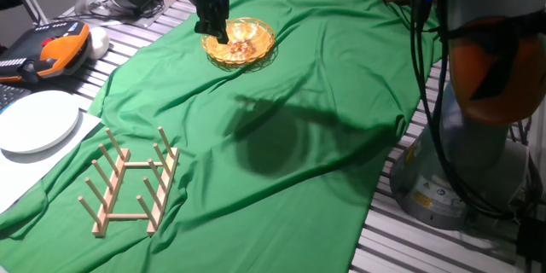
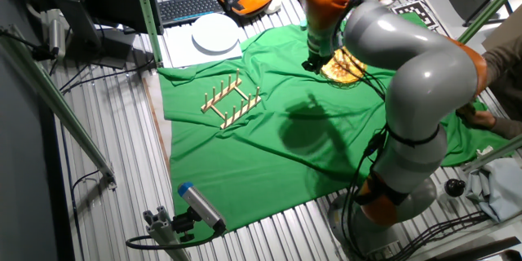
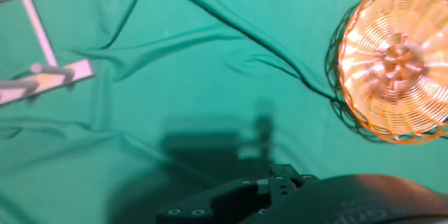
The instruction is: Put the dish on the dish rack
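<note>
The golden woven dish (image 1: 247,43) lies on the green cloth at the far end of the table; it also shows in the other fixed view (image 2: 349,68) and at the right edge of the hand view (image 3: 395,59). The wooden dish rack (image 1: 132,179) stands on the cloth near the front left, also in the other fixed view (image 2: 231,100) and at the hand view's upper left (image 3: 42,77). My gripper (image 1: 213,30) hangs over the cloth beside the dish and holds nothing. Its fingers are dark and do not show in the hand view, so their opening is unclear.
A white plate (image 1: 36,121) lies on paper left of the cloth. An orange teach pendant (image 1: 51,51) and a keyboard (image 2: 188,6) lie beyond it. The arm's base (image 1: 478,136) stands at the table's right side. The arm casts a shadow mid-cloth (image 1: 273,136).
</note>
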Robot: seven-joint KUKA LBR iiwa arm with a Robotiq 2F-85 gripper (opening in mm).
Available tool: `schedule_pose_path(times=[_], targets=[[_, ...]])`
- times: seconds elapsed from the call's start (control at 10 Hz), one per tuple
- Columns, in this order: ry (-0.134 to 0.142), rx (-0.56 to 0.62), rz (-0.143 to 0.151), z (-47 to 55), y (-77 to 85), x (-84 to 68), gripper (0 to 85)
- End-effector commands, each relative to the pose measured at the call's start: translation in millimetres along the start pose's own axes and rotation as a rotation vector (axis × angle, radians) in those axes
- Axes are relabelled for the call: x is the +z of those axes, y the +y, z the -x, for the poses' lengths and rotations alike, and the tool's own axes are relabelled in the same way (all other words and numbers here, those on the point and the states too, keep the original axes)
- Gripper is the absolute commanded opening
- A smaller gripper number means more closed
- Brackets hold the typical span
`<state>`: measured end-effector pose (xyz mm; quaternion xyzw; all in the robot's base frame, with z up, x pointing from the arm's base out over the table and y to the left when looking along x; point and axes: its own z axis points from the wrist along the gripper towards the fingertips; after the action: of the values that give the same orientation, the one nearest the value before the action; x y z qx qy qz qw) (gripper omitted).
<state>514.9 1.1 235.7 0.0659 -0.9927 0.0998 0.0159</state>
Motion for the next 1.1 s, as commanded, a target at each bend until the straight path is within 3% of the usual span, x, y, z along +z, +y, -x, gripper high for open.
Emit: schedule_pose_path(times=[0.0, 0.2, 0.3, 0.9, 1.0], targets=[[-0.008, 0.040, 0.009, 0.0, -0.4, -0.1, 0.0], [0.036, 0.050, 0.071, 0.0, -0.4, -0.1, 0.0], [0.014, 0.043, 0.030, 0.0, -0.4, -0.1, 0.0], [0.005, 0.040, 0.033, 0.0, -0.4, -0.1, 0.0], [0.017, 0.033, 0.036, 0.0, -0.4, -0.1, 0.0]])
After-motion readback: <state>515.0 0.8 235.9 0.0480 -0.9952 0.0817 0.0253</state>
